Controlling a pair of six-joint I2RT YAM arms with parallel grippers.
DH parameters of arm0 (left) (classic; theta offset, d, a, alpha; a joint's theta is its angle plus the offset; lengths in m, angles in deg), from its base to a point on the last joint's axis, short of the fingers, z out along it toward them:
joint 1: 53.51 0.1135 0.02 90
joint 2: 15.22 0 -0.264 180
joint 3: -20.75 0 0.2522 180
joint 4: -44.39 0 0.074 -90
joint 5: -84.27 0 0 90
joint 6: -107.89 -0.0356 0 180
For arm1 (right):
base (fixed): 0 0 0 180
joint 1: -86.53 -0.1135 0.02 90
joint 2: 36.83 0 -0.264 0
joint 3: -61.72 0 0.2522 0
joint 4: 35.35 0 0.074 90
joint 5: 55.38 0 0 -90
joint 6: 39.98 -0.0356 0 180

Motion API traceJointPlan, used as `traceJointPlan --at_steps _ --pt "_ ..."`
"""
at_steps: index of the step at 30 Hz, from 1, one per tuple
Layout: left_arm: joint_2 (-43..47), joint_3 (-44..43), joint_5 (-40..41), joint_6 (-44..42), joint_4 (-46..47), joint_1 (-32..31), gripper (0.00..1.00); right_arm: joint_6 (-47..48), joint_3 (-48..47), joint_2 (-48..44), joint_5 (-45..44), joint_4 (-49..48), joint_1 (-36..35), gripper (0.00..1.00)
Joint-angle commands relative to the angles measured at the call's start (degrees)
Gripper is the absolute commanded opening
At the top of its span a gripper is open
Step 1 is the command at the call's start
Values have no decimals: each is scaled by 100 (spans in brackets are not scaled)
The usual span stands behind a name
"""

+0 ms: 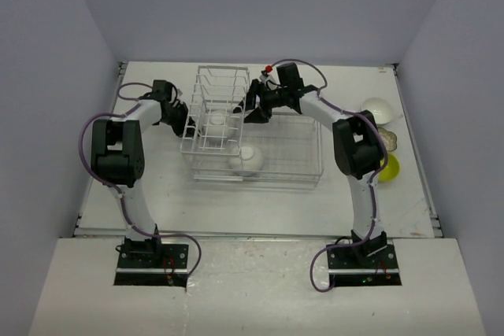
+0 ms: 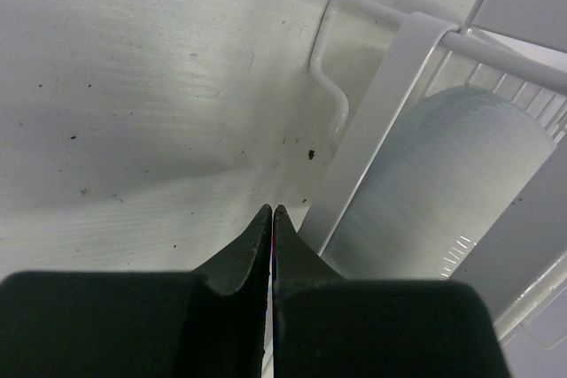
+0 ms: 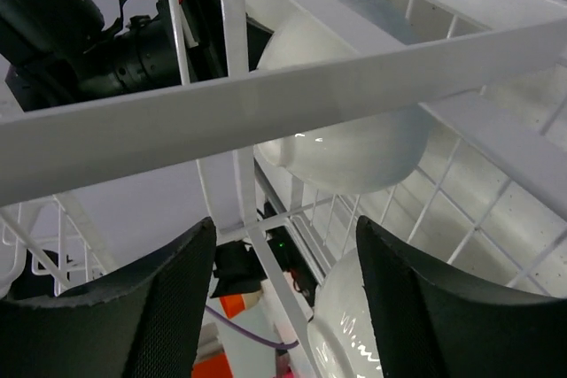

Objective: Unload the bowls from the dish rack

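The dish rack (image 1: 276,169) stands mid-table, its taller slotted section (image 1: 214,88) at the left end. One white bowl (image 1: 246,159) lies in the low basket and another white bowl (image 1: 214,123) sits in the slotted section. My left gripper (image 1: 179,118) is shut and empty against the rack's left side; in the left wrist view its tips (image 2: 271,211) rest on the table beside the rack's wire frame (image 2: 372,112), a white bowl (image 2: 452,183) behind it. My right gripper (image 3: 283,236) is open at the slotted section's right side, facing a white bowl (image 3: 354,135) through the rack's bars (image 3: 266,99).
At the table's right edge lie a white bowl (image 1: 378,108), a patterned bowl (image 1: 388,141) and a lime-yellow bowl (image 1: 389,168). A second white bowl (image 3: 350,329) sits low by my right fingers. The left arm (image 3: 89,42) shows beyond the rack.
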Motion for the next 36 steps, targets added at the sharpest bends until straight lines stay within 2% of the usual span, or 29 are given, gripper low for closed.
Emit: traceJointPlan --at_steps 1,8,16,18,22,25,33,36 --pt "290 52 -322 116 224 31 0 38 -194 125 -102 61 -117 66" --pt "369 167 -331 107 277 31 0 318 -186 161 -618 377 -301 74" --pt "431 299 -357 168 391 31 0 380 121 12 -1138 447 -416 75" --pt "431 307 -357 168 391 31 0 372 192 -33 -1340 473 -433 80" --pt "449 307 -366 195 409 31 0 293 368 -111 -1666 570 -486 80" --pt "458 307 -366 221 417 31 0 91 684 -287 -1912 404 -530 80" --pt "484 351 -392 247 487 31 0 -568 1273 -367 -1886 -438 -627 81" --pt "501 351 -384 239 479 31 0 -604 1308 -375 -1860 -694 -662 89"
